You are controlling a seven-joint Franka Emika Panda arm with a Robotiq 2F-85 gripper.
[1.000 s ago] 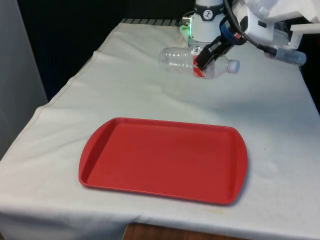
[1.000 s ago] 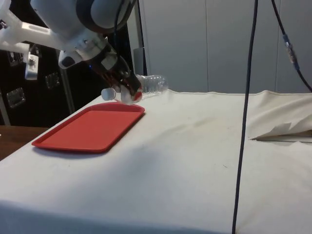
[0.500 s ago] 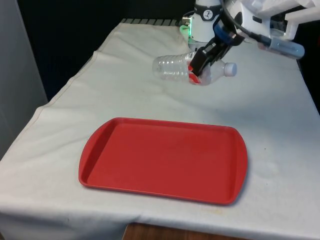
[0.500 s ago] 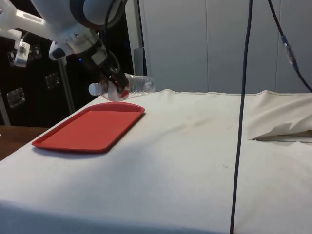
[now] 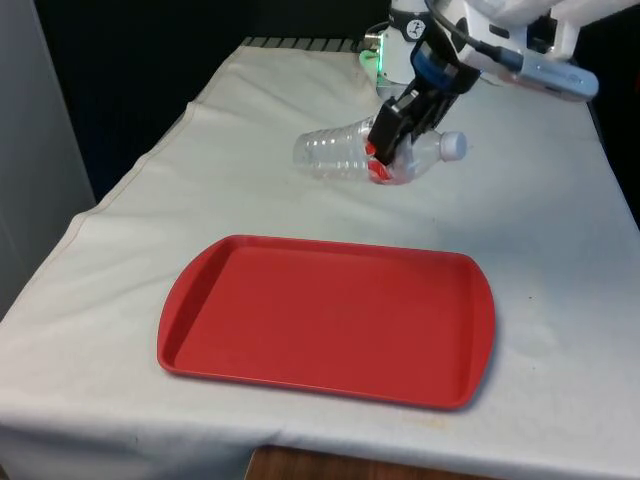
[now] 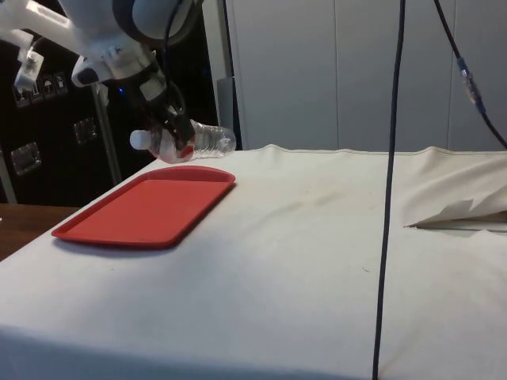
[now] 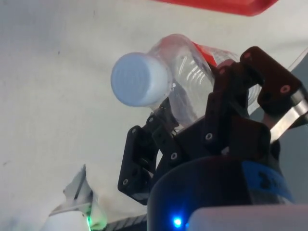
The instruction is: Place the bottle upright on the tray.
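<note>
A clear plastic bottle (image 5: 340, 153) with a white cap (image 5: 452, 146) and a red label hangs in the air, lying nearly on its side, beyond the far edge of the red tray (image 5: 330, 318). My gripper (image 5: 388, 150) is shut on the bottle near its shoulder. From the side, the bottle (image 6: 204, 140) floats above the tray's (image 6: 146, 212) far end, cap (image 6: 139, 140) pointing away from the table's middle. The wrist view has the cap (image 7: 140, 80) facing the camera, with both fingers (image 7: 250, 86) pressed on the bottle's body.
The tray lies flat and bare on the white cloth (image 5: 560, 260). A black cable (image 6: 388, 182) hangs down in front of the side view. The cloth is rumpled at the side view's right (image 6: 459, 210).
The gripper has carried the bottle up and toward the tray, shifting to the front view's left. The bottle has tilted a little, its cap end rising.
</note>
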